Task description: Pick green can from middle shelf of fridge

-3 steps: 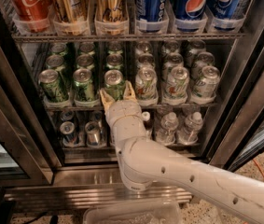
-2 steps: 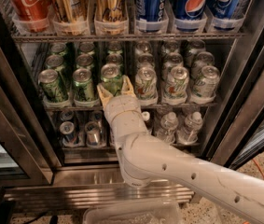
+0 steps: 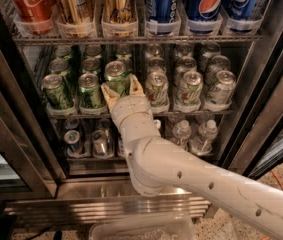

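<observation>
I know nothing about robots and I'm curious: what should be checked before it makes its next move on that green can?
1. Fridge open to the arm: ok, the racks are exposed.
2. Right target: ok, the gripper is at a green can, the front one in its lane on the middle shelf.
3. Gripper lined up with the can: ok, it sits right at the can's lower half.
4. Firm hold on the can: ok, it has risen with the gripper.
5. Neighbours untouched: cannot tell. The neighbouring green can and the whitish can stand upright, very close on either side.
</observation>
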Tool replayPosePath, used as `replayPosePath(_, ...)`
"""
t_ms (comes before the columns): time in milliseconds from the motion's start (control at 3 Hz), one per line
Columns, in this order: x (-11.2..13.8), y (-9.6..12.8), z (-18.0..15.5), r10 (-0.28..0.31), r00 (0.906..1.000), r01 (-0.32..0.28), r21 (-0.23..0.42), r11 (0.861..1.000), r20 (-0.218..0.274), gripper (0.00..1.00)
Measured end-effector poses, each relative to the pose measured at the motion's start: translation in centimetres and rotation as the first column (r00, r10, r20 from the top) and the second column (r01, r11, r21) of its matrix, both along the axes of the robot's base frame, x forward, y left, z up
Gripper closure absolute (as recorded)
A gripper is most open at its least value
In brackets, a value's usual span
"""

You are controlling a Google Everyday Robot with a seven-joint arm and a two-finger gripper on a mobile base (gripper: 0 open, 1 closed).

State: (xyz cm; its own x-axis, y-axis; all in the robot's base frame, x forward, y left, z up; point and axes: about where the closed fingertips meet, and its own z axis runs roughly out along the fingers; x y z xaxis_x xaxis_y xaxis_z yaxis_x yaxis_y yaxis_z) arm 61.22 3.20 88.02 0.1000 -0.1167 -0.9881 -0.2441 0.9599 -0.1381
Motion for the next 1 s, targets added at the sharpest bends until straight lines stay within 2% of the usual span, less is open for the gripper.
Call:
replayPosePath(333,-0.6,-0.5,0.2,-0.004,0.9998,0.004,-0.008,1.000,-0.020,1.00)
replayPosePath(667,-2.0,-1.8,-0.1,-0.023,0.9971,0.021,-0.031,0.999,-0.073,1.00)
replayPosePath(1000,-4.1,-3.6,-0.8,-0.049,0.9859,0.044,-0.035,0.998,-0.160,1.00)
